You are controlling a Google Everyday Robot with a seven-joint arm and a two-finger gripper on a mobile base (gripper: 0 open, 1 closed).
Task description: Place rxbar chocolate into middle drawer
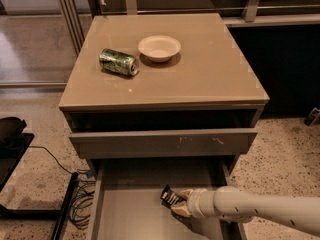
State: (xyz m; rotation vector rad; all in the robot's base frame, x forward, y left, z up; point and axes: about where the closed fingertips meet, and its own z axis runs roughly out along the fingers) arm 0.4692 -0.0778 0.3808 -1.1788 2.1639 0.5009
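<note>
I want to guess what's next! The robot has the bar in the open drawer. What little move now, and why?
Probably finish letting go. The gripper is opening around the bar, inside the open drawer. Whether the bar touches its floor is unclear.

No readable text; hand [179,205] releases rxbar chocolate [169,197] in the middle drawer [127,211].
</note>
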